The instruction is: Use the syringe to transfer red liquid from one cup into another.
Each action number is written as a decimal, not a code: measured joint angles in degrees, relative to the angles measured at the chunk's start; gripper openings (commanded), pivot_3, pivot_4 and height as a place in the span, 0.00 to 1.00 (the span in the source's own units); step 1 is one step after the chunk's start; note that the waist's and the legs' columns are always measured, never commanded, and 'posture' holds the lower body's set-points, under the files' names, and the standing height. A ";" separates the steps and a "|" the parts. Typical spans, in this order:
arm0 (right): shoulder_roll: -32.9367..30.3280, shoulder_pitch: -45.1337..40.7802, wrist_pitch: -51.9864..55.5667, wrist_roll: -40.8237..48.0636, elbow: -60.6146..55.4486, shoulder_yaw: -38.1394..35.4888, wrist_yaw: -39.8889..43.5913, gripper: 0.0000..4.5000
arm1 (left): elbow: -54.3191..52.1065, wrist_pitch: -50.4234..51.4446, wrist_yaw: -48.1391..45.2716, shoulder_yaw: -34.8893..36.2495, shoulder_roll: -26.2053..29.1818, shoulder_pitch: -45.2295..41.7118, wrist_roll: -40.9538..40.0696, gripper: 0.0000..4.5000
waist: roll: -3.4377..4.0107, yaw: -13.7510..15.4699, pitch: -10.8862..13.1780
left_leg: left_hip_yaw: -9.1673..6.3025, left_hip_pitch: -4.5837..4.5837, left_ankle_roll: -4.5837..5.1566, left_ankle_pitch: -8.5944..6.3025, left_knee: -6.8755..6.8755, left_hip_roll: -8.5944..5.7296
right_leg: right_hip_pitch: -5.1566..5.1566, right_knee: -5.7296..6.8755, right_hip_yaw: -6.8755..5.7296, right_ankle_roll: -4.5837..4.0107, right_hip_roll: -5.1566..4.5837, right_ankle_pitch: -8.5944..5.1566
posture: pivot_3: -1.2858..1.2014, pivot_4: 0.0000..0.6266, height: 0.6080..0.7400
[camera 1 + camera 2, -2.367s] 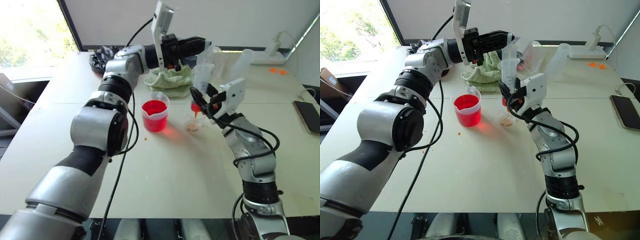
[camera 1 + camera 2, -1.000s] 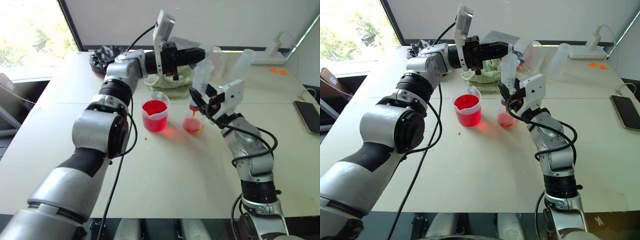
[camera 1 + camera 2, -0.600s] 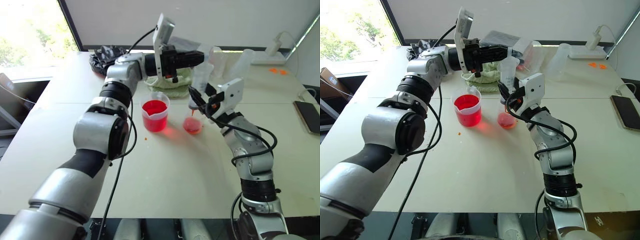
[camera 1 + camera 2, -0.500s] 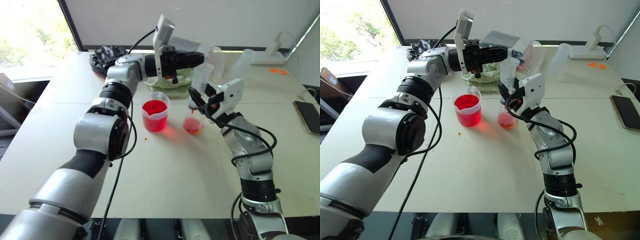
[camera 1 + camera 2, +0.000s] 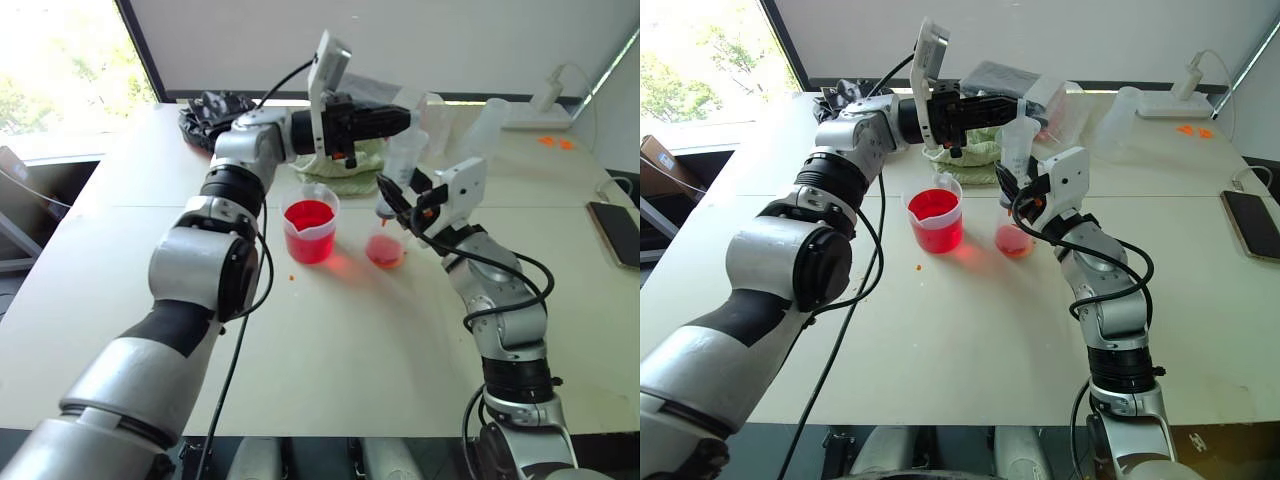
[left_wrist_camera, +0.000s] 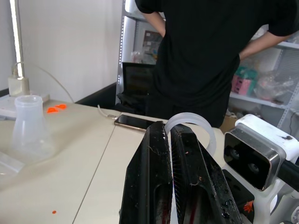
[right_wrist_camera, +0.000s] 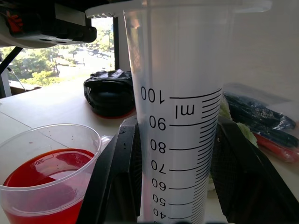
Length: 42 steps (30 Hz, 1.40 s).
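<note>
On the table (image 5: 330, 340) stand two cups: one spouted beaker (image 5: 311, 230) with red liquid (image 5: 309, 214), which looks weighty enough to sit firm, and beside it one small thin cup (image 5: 386, 247), now with red in it, which I judge light and easy to tip. The one syringe (image 5: 1016, 140) stands upright over the small cup, stiff, smooth and probably slippery, so the fat barrel is the place to hold it. There the right gripper (image 5: 1015, 192) is clamped, while the left gripper (image 5: 1018, 103), fingers pressed together, pinches the plunger's top.
</note>
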 measured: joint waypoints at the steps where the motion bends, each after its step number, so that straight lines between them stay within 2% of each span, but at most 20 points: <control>1: -0.01 0.00 0.00 0.00 0.00 -0.02 -0.01 0.31 | -0.01 0.34 -0.09 0.00 0.00 0.00 -0.02 0.15 | 0.00 0.00 0.00 | 0.00 0.00 0.00 0.00 0.00 0.00 | 0.00 0.00 0.00 0.00 0.00 0.00 | 0.52 0.24 0.78; 2: -0.09 0.00 0.01 -0.02 0.00 -0.11 -0.08 0.31 | -0.01 0.81 -0.66 0.02 -0.22 0.00 -0.15 0.22 | 0.00 0.03 0.00 | 0.00 0.00 0.00 0.00 0.00 0.00 | 0.00 0.00 0.00 0.00 0.00 0.00 | 0.52 0.24 0.78; 8: -0.18 -0.99 -0.23 0.07 -0.08 -0.49 -0.04 0.31 | 0.18 2.17 -1.42 -0.05 -1.18 0.03 0.02 0.85 | 0.00 -0.02 0.00 | 0.00 0.01 0.00 0.00 -0.01 0.01 | 0.00 0.01 0.00 0.00 0.01 0.00 | 0.52 0.24 0.78; 19: -0.23 -1.70 -0.34 0.09 -0.12 -0.50 0.05 0.31 | 0.16 2.06 -2.72 -0.12 0.75 0.04 0.04 0.85 | 0.00 -0.02 0.00 | 0.00 0.00 0.00 0.00 0.00 0.01 | 0.00 0.01 0.00 0.00 0.00 0.00 | 0.52 0.24 0.78; 29: -1.23 -2.79 0.76 0.49 -0.11 -0.74 0.60 0.31 | 0.07 1.57 -3.25 -0.14 5.49 0.03 0.10 0.85 | 0.00 0.01 0.00 | 0.00 0.00 0.00 0.00 0.01 0.01 | 0.00 0.01 0.00 0.00 0.00 0.00 | 0.52 0.24 0.78; 42: -8.59 -3.94 9.37 4.33 -1.95 -2.49 4.15 0.31 | -6.57 4.62 -3.62 1.47 9.74 0.97 -3.69 0.85 | 0.00 -0.02 0.00 | -0.01 0.00 0.00 0.00 0.01 0.02 | -0.01 0.02 0.00 0.00 0.00 0.00 | 0.52 0.24 0.78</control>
